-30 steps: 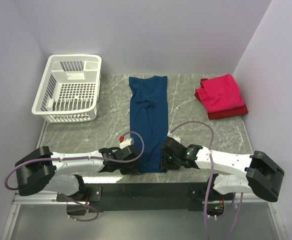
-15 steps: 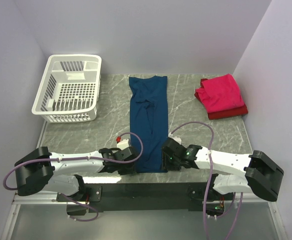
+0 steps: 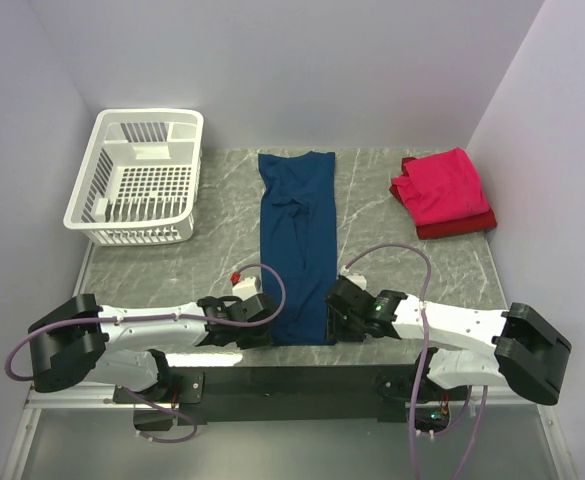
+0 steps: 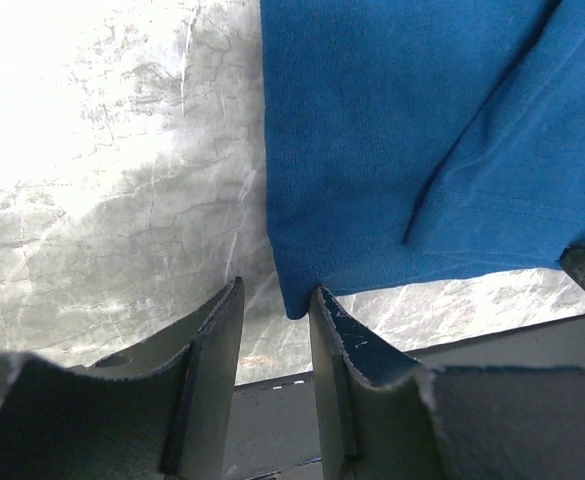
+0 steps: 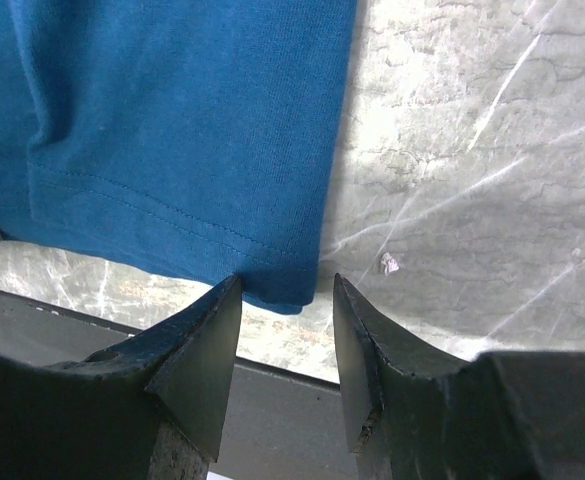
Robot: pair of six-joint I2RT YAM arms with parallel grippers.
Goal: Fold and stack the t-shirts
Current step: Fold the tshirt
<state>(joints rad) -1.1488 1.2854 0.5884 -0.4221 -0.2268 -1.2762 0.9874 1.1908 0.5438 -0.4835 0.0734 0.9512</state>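
the blue shirt (image 3: 297, 250) lies in a long strip on the desk (image 3: 202, 265) right of the basket (image 3: 84, 190), red shirts (image 3: 442, 190) farther right. left gripper (image 4: 277, 290) and right gripper (image 5: 287, 282) stand spread around its near corners.

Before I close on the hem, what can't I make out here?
Top view: left hand and right hand cover their own fingertips and the blue shirt's near corners.
Top view: red pile, its upper layer hides how many shirts it holds.
Wrist views: shirt's far end cut off by the top edge.
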